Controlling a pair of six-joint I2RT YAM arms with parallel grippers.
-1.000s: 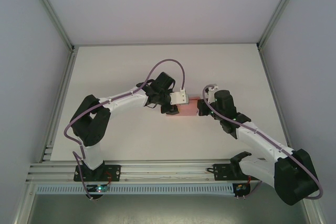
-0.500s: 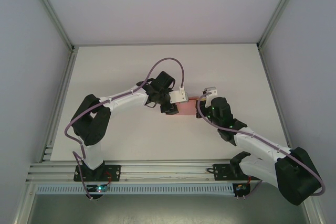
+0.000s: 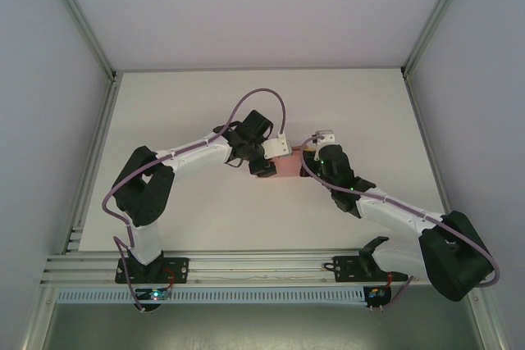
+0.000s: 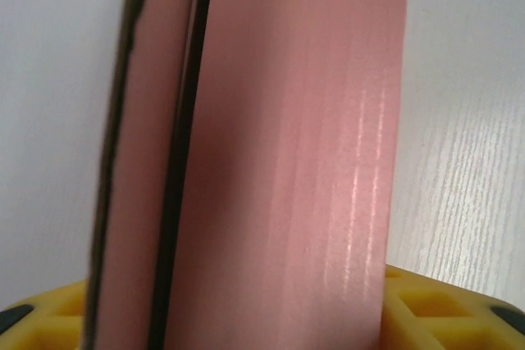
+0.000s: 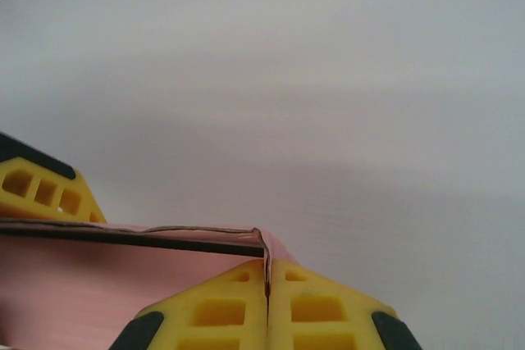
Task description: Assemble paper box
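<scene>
The plain pink thin-card paper box (image 4: 287, 161) stands on edge between the two yellow fingers (image 4: 443, 307) of the left tool (image 4: 242, 315). Its broad face runs straight ahead from that tool, and a dark seam gapes along one side. The fingers sit spread at the box's flanks, but I cannot tell whether they press it or merely bracket it.

The right tool (image 5: 267, 283) has its yellow pads (image 5: 320, 309) pressed together on a thin pink edge of the same box. That edge rises just ahead of its tips, and the box body extends toward the left tool over the white desk (image 5: 344, 79).

The likely trouble is uneven support. If the left tool is loose, the box depends on a nip on a single thickness of card, which could bend, slip out or tear at its fold. If the left tool is tight, any pull or twist from the right tool would strain that edge and could crease it. The gaping seam may also spring wider and undo the fold. With the tools this near each other, their fingers could collide.
</scene>
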